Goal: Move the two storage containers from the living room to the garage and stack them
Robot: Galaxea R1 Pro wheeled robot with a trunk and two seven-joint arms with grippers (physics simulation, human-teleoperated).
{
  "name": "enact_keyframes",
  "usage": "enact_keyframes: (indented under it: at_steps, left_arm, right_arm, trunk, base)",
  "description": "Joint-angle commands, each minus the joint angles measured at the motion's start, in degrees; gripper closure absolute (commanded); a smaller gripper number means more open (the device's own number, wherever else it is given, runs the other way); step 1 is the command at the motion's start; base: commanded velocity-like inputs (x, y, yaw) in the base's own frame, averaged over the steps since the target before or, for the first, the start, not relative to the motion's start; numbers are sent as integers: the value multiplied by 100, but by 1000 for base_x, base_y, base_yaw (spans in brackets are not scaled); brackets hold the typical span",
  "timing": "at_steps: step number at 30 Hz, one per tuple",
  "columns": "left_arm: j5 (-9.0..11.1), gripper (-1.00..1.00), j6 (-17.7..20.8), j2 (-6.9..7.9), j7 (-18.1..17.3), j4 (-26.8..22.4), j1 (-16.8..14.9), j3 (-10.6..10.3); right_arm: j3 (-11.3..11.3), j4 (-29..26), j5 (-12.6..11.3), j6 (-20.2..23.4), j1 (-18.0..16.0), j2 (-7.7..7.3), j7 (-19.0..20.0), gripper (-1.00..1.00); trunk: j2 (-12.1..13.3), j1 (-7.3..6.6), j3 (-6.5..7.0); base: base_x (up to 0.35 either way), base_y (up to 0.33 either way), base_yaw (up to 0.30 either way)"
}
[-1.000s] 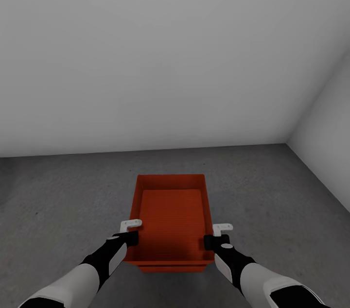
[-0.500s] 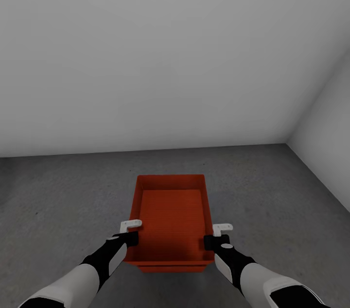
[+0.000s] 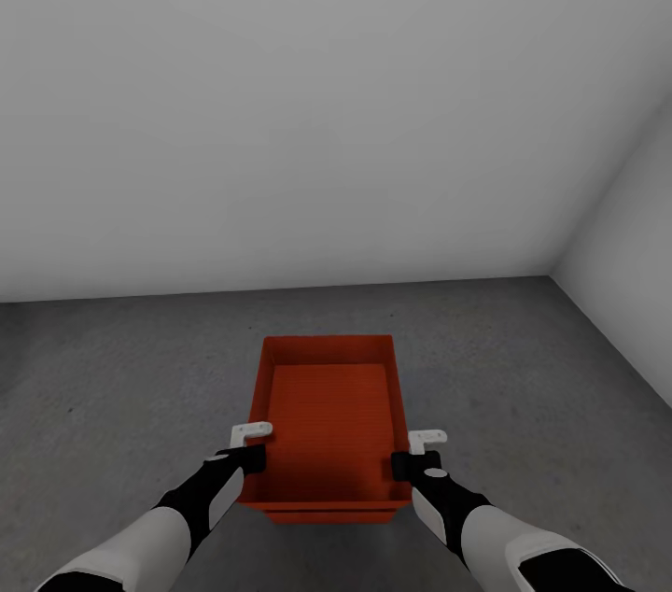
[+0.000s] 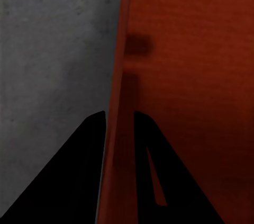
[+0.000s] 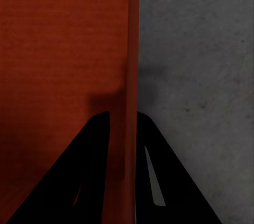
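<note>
A red-orange open-topped storage container [image 3: 327, 415] sits low over the dark grey concrete floor [image 3: 131, 368] of the garage, straight in front of me. A second red-orange edge [image 3: 329, 515] peeks out under its near rim. My left gripper [image 3: 250, 452] is shut on the bin's left wall; in the left wrist view its black fingers [image 4: 84, 171] straddle that wall [image 4: 119, 75]. On the opposite side my right gripper [image 3: 411, 459] is shut on the right wall, its fingers [image 5: 159, 171] pinching the wall [image 5: 129, 49].
A plain white-grey wall [image 3: 308, 106] rises close behind the bin. Another wall [image 3: 635, 274] meets it at a corner on the right. Bare concrete spreads to the left and right of the bin.
</note>
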Motion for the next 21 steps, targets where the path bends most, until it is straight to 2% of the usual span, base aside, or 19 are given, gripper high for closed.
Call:
enact_keyframes:
  at_steps: [1,21]
  left_arm:
    - [2,100,45,-14,477,-285,-3,173]
    - [2,100,50,-14,496,-337,-3,173]
  right_arm:
    - [-29,21,-84,-34,1,17,-29,100]
    - [-29,21,-84,-34,1,11,-29,100]
  trunk:
    - [-42,22,-22]
    - [-844,461,-381]
  base:
    - [0,0,0]
    - [0,0,0]
